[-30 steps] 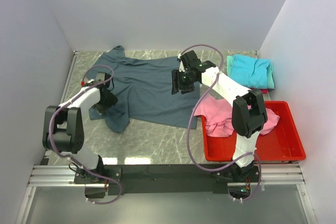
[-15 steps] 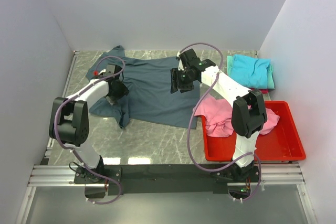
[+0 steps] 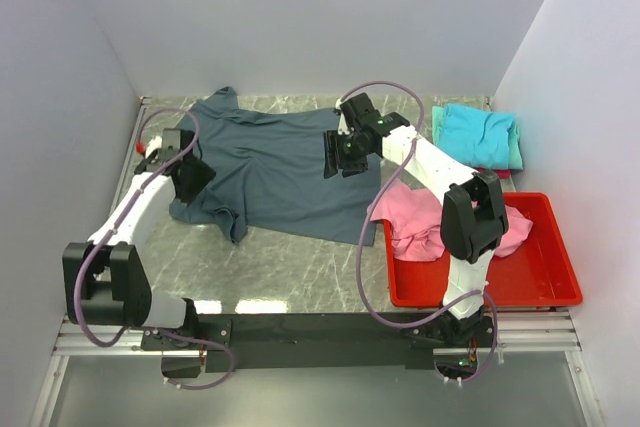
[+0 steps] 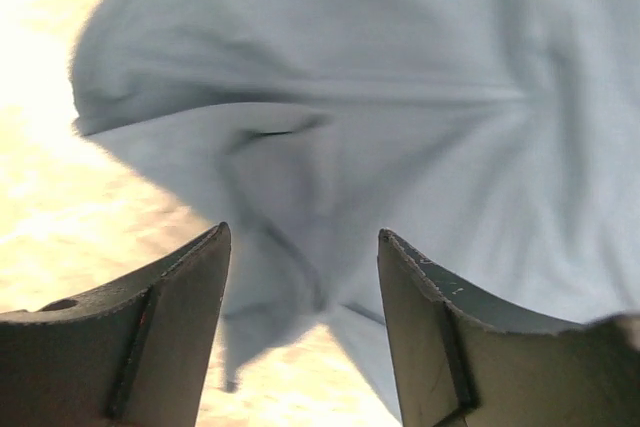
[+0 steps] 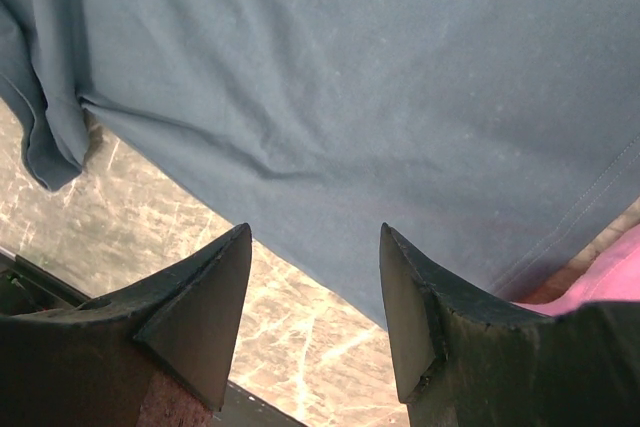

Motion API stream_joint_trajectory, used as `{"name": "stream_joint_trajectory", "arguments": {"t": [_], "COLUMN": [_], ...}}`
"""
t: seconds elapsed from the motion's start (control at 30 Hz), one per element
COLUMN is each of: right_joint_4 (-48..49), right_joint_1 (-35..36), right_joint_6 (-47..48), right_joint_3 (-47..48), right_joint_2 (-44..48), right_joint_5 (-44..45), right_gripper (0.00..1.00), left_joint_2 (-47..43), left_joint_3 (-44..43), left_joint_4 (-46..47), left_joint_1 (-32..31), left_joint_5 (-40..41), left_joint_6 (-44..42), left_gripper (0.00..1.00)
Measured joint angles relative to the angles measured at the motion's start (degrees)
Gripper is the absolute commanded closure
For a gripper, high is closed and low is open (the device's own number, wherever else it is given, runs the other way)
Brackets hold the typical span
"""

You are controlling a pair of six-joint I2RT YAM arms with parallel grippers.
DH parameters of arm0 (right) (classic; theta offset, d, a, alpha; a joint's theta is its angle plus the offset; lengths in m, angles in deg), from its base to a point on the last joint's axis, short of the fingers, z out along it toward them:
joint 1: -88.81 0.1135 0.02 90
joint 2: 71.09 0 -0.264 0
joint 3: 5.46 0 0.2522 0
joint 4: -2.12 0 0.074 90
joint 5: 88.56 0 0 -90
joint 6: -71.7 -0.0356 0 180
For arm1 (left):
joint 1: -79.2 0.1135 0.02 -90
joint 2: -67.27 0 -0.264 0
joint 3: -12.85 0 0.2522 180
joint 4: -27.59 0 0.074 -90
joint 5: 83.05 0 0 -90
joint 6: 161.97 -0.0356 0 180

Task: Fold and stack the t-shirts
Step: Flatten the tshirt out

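Left pincer (image 4: 302, 237): I have it spread wide with nothing between the jaws. It hangs over the rumpled near-left corner of the slate blue-grey t-shirt (image 4: 400, 97).
Right pincer (image 5: 315, 232): Parted and empty too, poised above the same shirt's right side, close to its hem.
Slate blue-grey t-shirt (image 3: 275, 167): It lies spread on the counter, left of centre and mostly flat. One sleeve points toward the far-left corner and a bunched flap sits at the near-left edge. I see no fold in it.
Pink t-shirt (image 3: 405, 217): Crumpled and draped over the left rim of the red plastic bin (image 3: 540, 282). It spills partly onto the counter just beside the slate shirt's hem.
Stack: A folded turquoise t-shirt (image 3: 478, 134) sits on a mint t-shirt (image 3: 517, 152) in the far-right corner. A red sliver shows under their near edge, too small for me to name with confidence.
Progress: I judge the stack begun and two shirts left. The slate one needs smoothing before its first fold, and the pink one is untouched.
Counter (image 3: 290, 262): Grey-green veined stone look, with a metal rail along the near edge.
Room: Plain pale walls (image 3: 300, 17) close in on three sides.
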Motion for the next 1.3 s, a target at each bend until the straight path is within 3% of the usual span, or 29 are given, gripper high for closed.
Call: {"name": "stream_joint_trajectory", "arguments": {"t": [0.2, 0.53, 1.17, 1.3], "right_joint_4": [-0.24, -0.42, -1.18, -1.25], "right_joint_1": [0.37, 0.68, 0.76, 0.76], "right_joint_6": [0.13, 0.13, 0.09, 0.09], "right_joint_3": [0.02, 0.0, -0.31, -0.31], "right_joint_2": [-0.17, -0.17, -0.17, -0.17], "right_joint_5": [-0.04, -0.04, -0.04, -0.04], "right_gripper": [0.39, 0.39, 0.39, 0.39], "left_joint_2": [1.44, 7.58, 13.33, 13.33], "left_joint_3": [6.56, 6.62, 6.84, 6.84], "left_joint_4": [1.01, 6.73, 11.76, 11.78], "left_joint_1": [2.6, 4.48, 5.7, 5.7], "left_joint_5": [-2.75, -4.28, -7.21, -7.3], "left_joint_6": [-0.24, -2.23, -2.71, -2.64], "left_gripper": [0.42, 0.5, 0.55, 0.72]}}
